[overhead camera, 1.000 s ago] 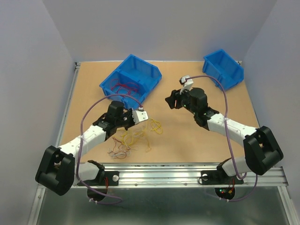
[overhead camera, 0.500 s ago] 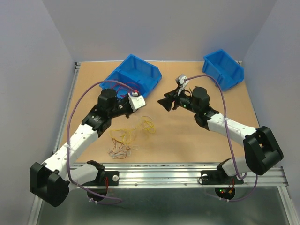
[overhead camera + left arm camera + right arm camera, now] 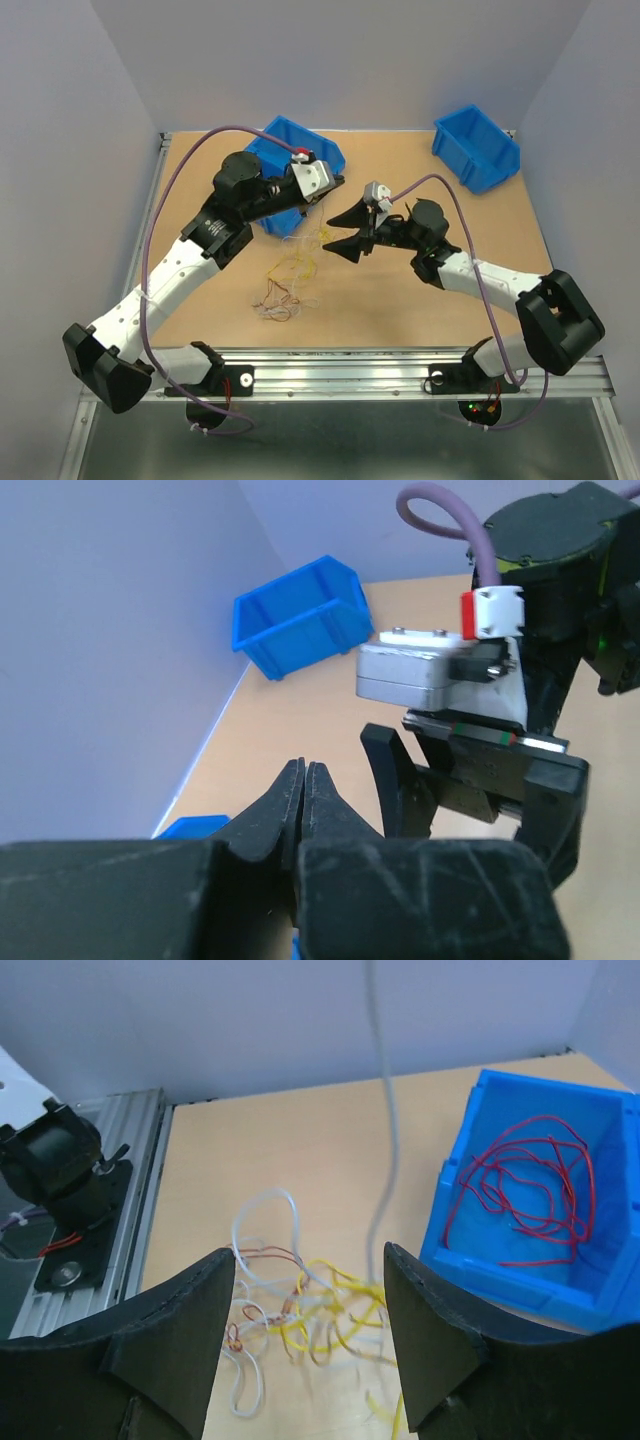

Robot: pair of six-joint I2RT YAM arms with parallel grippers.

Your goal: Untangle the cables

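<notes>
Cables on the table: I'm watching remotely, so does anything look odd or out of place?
One pale cable stands nearly straight up from the tangled cables on the table, toward the raised left gripper, whose fingers are shut. Otherwise nothing looks spilled or damaged.
</notes>
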